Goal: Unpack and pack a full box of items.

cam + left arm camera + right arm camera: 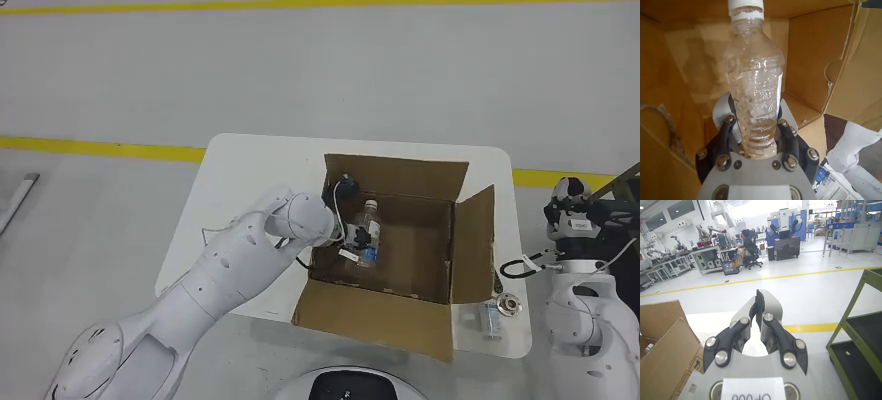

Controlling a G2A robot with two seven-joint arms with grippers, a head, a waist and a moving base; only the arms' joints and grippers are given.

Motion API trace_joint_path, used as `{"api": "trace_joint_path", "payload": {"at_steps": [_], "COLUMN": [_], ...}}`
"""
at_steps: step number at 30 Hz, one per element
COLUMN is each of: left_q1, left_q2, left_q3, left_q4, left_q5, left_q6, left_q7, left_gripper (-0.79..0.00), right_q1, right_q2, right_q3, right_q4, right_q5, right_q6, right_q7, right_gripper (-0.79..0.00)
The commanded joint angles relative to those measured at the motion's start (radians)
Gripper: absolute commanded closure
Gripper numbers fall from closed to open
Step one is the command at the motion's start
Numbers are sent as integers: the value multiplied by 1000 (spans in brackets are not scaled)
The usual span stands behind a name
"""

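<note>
An open cardboard box (470,250) stands on the white table (250,180), its flaps spread outward. A clear plastic water bottle (755,91) with a white cap is held inside the box near its left wall, and my left gripper (756,113) is shut on the bottle's lower half. From above, the bottle (367,232) and the left gripper (355,240) are over the box's left part. My right gripper (758,308) is shut with nothing in it, held off the table's right side, beside the box's right flap (666,344).
A small metal part (511,303) and a small packet (490,318) lie on the table's front right corner. A green cart (857,336) stands to the right of the table. The box floor (410,250) is bare to the right of the bottle.
</note>
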Motion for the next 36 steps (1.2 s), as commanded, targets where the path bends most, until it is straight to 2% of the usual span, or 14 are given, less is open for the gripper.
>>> {"api": "trace_joint_path", "payload": {"at_steps": [1, 6, 15, 16, 17, 18, 19, 20, 31, 36], "left_q1": [-8, -40, -75, -79, -82, -85, -88, -90, -91, -83], "left_q2": [-12, -47, -106, -111, -116, -120, -124, -128, -148, -136], "left_q3": [17, 98, 164, 167, 170, 171, 172, 172, 157, 111], "left_q4": [-3, 2, 49, 55, 61, 66, 74, 80, 131, 86], "left_q5": [1, 83, 120, 125, 128, 130, 132, 134, 157, 175], "left_q6": [12, 64, 138, 146, 151, 153, 156, 157, 176, 115], "left_q7": [-4, -25, -63, -64, -67, -69, -70, -71, -82, -25], "left_gripper": [0, 0, -6, -225, -483, -542, -686, -785, -785, -785], "right_q1": [0, 0, 0, 0, 0, 0, 0, 0, 0, 0], "right_q2": [0, 0, 0, 0, 0, 0, 0, 0, 0, 0], "right_q3": [0, 0, 0, 0, 0, 0, 0, 0, 0, 0], "right_q4": [0, 0, 0, 0, 0, 0, 0, 0, 0, 0], "right_q5": [0, 0, 0, 0, 0, 0, 0, 0, 0, 0], "right_q6": [0, 0, 0, 0, 0, 0, 0, 0, 0, 0], "right_q7": [0, 0, 0, 0, 0, 0, 0, 0, 0, 0], "right_gripper": [0, 0, 0, 0, 0, 0, 0, 0, 0, 0]}}
